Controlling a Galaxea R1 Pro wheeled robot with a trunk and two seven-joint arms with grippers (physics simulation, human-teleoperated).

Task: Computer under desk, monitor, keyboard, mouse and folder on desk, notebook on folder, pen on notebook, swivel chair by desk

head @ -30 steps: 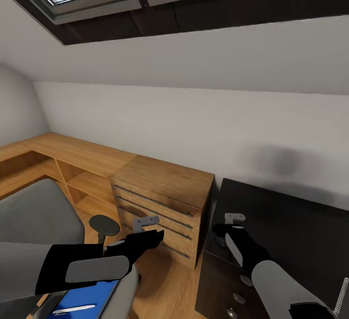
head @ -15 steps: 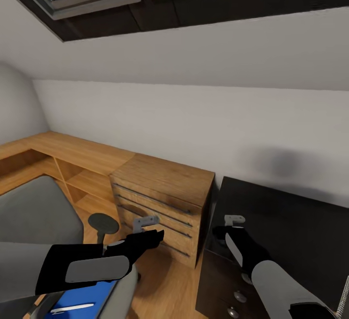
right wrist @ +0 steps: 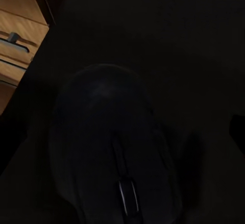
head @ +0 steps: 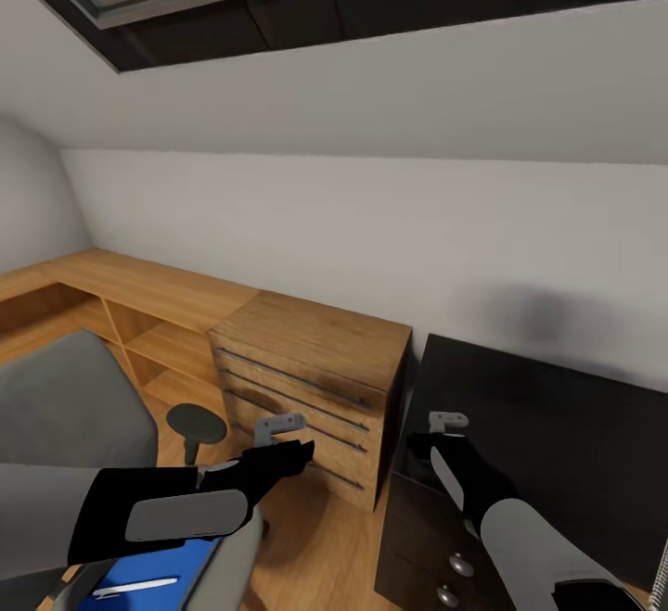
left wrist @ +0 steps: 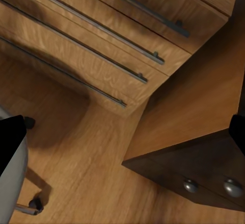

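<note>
The black, rounded mouse [right wrist: 115, 147] lies on the black surface [head: 557, 435] under the right tool [head: 443, 444]; tools' openings cannot be told.

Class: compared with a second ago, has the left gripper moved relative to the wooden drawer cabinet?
No. The left gripper holds its place against the wooden drawer cabinet; only the camera tilted slightly.

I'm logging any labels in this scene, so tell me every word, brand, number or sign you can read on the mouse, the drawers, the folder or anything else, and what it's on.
None: no readable text anywhere.
mouse: dark plain shell, no brand visible.
wood cabinet: bare fronts, metal handles.
black drawer unit: round knobs only.
folder: plain blue.
pen: too small to tell any marking.
</note>
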